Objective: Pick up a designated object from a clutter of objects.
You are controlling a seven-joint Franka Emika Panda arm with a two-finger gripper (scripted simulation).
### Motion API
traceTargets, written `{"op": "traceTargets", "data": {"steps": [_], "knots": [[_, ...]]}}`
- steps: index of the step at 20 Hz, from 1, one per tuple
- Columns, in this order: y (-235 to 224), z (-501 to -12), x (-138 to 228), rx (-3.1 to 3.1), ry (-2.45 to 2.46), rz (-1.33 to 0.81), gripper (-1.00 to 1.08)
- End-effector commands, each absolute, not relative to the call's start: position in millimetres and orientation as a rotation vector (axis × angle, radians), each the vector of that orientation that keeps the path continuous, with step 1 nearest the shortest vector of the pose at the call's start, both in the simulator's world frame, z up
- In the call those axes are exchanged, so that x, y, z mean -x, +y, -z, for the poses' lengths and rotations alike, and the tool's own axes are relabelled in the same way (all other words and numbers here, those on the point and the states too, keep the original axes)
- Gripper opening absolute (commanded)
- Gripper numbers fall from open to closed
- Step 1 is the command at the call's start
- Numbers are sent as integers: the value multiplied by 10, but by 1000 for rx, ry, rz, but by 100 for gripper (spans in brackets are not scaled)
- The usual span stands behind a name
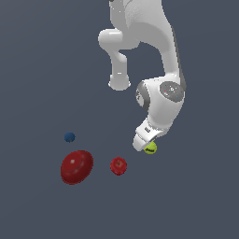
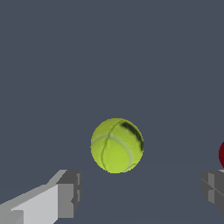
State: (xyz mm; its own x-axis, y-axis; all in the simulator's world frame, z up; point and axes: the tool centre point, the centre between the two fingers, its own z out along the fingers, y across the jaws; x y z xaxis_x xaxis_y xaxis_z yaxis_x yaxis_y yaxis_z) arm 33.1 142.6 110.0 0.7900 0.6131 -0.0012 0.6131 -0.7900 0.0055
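1. While the white robot arm (image 1: 161, 60) bends down over the flat grey floor (image 1: 196, 200), its gripper (image 1: 144, 142) hangs right at the small yellow-green ball with a dark curved seam mark (image 1: 150, 148), the thing to be picked.
2. From the wrist view, that ball (image 2: 117, 145) sits between the two grey fingertips (image 2: 70, 192), which stand spread wide apart on either side and do not touch it. The spread leaves room, I judge, for the fingers to come down around the ball before closing.
3. Just beside the ball, toward the exterior view's left, lies a small red apple (image 1: 118, 165); a sliver of red (image 2: 221, 154) at the wrist view's edge is probably this apple.
4. Farther from the ball on that same side rests a large dark-red ovoid (image 1: 76, 166).
5. Farthest from the ball, just beyond the ovoid, sits a tiny blue ball (image 1: 69, 137).
6. Nothing is lifted yet; the grasp is not made.
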Motion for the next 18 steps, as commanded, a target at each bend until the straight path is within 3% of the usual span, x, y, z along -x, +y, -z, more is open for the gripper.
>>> {"op": "traceTargets", "data": {"steps": [1, 18], "knots": [[1504, -993, -311, -2951, 1070, -1, 100], [1557, -552, -277, -2940, 1106, 1, 100]]}}
